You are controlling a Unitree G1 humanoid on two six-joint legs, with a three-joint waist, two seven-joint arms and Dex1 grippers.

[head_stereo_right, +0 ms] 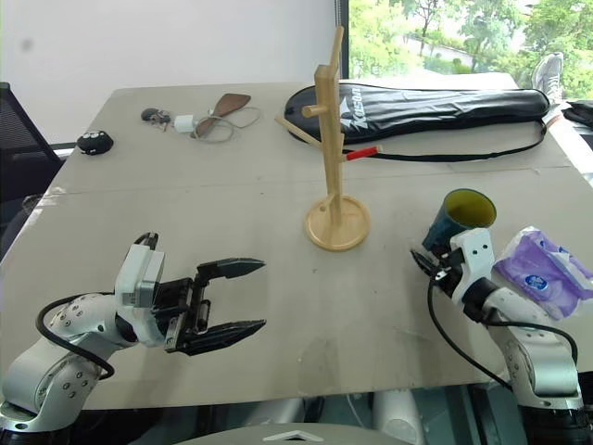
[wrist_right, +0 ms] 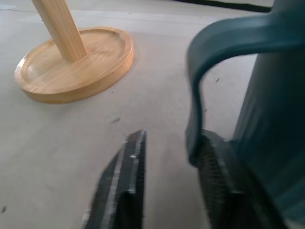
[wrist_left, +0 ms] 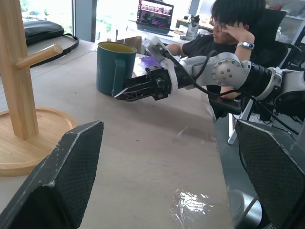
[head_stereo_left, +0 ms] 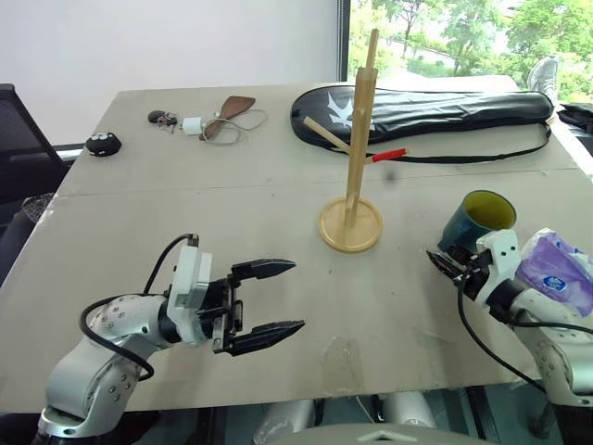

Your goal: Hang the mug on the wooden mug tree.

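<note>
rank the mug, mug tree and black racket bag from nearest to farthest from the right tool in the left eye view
1. mug, right at the right tool, table's right side
2. wooden mug tree, table's middle
3. black racket bag, along the far edge

Head stereo pair: looking forward and down over the surface [head_stereo_left: 278,222], both sharing the wooden mug tree [head_stereo_left: 357,148]; left wrist view: facing across toward the mug [wrist_left: 114,67]; right wrist view: sitting close against the mug's handle
</note>
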